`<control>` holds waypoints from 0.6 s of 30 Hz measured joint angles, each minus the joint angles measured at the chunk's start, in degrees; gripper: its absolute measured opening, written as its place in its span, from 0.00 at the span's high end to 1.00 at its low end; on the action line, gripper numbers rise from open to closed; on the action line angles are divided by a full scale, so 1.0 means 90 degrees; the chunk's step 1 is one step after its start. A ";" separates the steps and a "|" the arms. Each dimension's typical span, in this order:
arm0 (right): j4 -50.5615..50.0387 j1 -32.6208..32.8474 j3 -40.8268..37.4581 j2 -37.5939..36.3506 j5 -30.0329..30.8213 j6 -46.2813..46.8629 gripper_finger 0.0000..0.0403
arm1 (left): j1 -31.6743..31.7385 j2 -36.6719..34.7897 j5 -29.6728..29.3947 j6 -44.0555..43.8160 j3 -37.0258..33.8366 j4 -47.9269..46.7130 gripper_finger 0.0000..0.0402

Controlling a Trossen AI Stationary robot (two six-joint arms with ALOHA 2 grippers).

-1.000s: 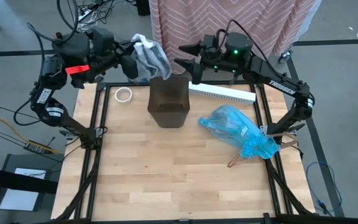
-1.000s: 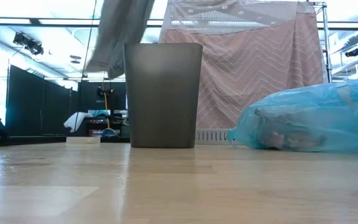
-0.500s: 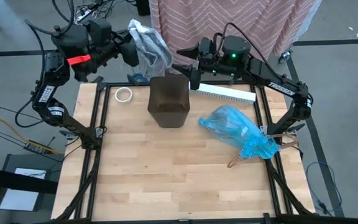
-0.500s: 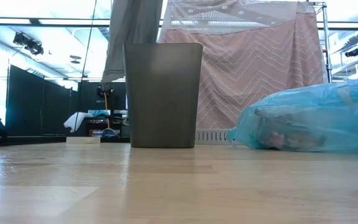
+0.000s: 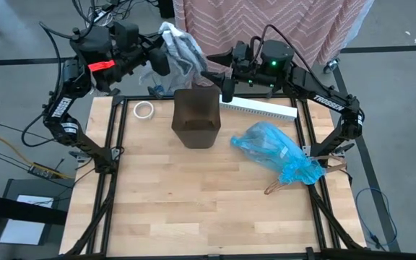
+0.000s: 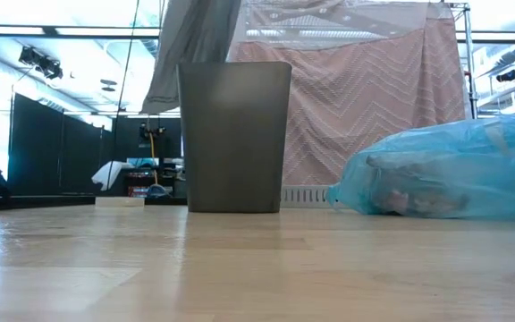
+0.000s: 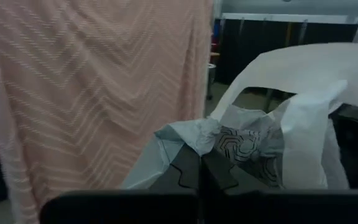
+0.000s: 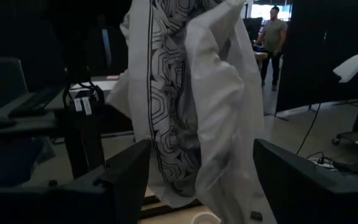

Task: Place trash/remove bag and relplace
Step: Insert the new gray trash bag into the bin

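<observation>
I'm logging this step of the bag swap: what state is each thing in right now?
Grey bag: held up behind the bin, hanging crumpled.
Left gripper: shut on the grey bag.
Right gripper: open, beside the grey bag.
Bin: upright, unlined.
Blue bag: lying on the table, filled.

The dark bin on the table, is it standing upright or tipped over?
Upright. In the low view the dark bin stands flat on the table, its open mouth facing up; the high view looks down into its opening.
</observation>
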 joint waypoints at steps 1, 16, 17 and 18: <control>0.0000 -0.0006 0.0000 0.0000 -0.0004 0.0000 0.33 | 0.0000 0.0003 0.0053 0.0001 0.0000 0.0015 1.00; -0.0009 -0.0059 -0.0002 0.0000 0.1046 -0.0208 0.79 | -0.0002 0.0083 0.0382 0.0001 0.0000 0.0241 1.00; -0.0002 -0.0067 -0.0002 0.0000 0.1045 -0.0302 0.83 | -0.0002 0.0083 0.0386 0.0001 0.0000 0.0240 1.00; 0.0000 -0.0070 -0.0002 0.0000 0.1047 -0.0423 0.88 | -0.0002 0.0080 0.0386 0.0001 0.0000 0.0242 1.00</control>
